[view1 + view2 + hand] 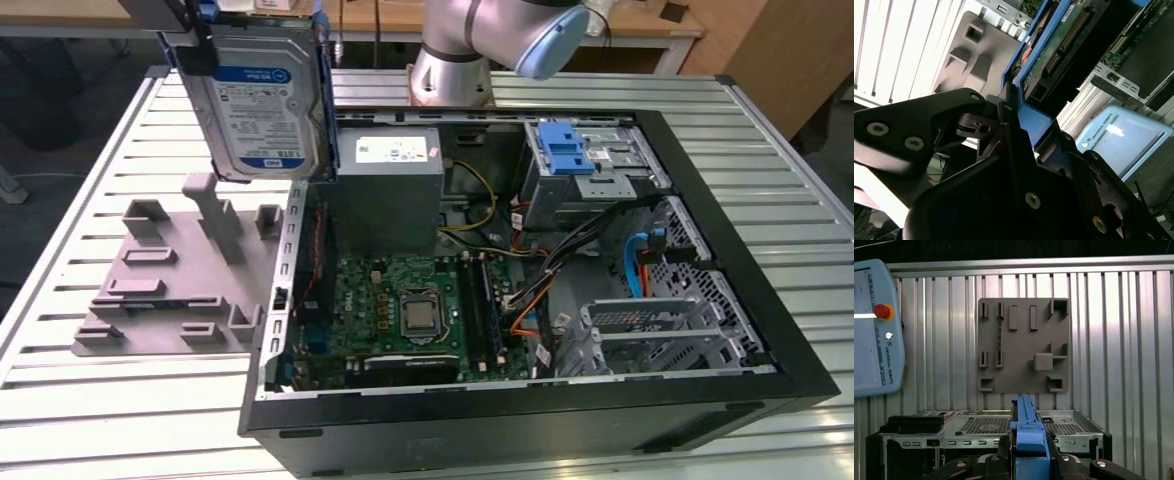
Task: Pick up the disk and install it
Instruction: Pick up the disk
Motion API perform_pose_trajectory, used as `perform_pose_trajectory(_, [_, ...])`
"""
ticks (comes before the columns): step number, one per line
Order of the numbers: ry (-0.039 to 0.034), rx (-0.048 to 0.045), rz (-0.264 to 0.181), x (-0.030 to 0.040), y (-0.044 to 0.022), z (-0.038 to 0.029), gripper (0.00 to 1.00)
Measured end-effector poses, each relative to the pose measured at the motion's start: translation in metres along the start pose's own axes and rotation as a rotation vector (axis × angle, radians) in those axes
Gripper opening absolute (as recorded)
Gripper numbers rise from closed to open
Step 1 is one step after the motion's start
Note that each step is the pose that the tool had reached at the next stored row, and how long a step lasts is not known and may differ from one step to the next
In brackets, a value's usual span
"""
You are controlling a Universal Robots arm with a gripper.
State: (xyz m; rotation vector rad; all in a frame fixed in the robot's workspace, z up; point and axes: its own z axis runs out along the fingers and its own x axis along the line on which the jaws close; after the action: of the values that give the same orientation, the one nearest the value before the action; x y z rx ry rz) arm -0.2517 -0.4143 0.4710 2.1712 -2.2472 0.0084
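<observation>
The disk [260, 98] is a flat silver hard drive with a blue-and-white label on its broad face and a blue plastic frame along its edges. In the second wrist view its other face shows a green circuit board. It hangs upright in the air, label toward the exterior camera. It is just outside the open computer case [534, 432], above that case's wall on the exterior view's left and near its far corner. The tool [1030, 460] is pinching the disk, its black fingers [929, 125] pressed against the blue frame from both sides.

There is one disk, one case and one arm [461, 50], which rises behind the case. Inside the case lie one green motherboard [400, 310], one grey metal box [387, 185] with a white sticker, and one blue latch [566, 150] on the drive cage in the far corner. Beside the case on the exterior view's left sits one grey fixture plate [160, 290] with raised blocks and slots. One pale blue pendant [874, 340] with a red button appears in the first wrist view, lying apart from the case.

The surface [107, 400] is a slatted bare-metal top that carries the case and the plate. Beyond the case stand wooden furniture and a dark floor.
</observation>
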Motion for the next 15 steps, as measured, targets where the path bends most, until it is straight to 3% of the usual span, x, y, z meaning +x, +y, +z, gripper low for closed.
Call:
perform_pose_trajectory(11, [-0.0008, -0.0029, 0.000, -0.0004, -0.0168, -0.0002, 0.36])
perform_pose_trajectory(15, [-0.0107, -0.0032, 0.000, 0.0001, -0.0181, -0.0002, 0.36])
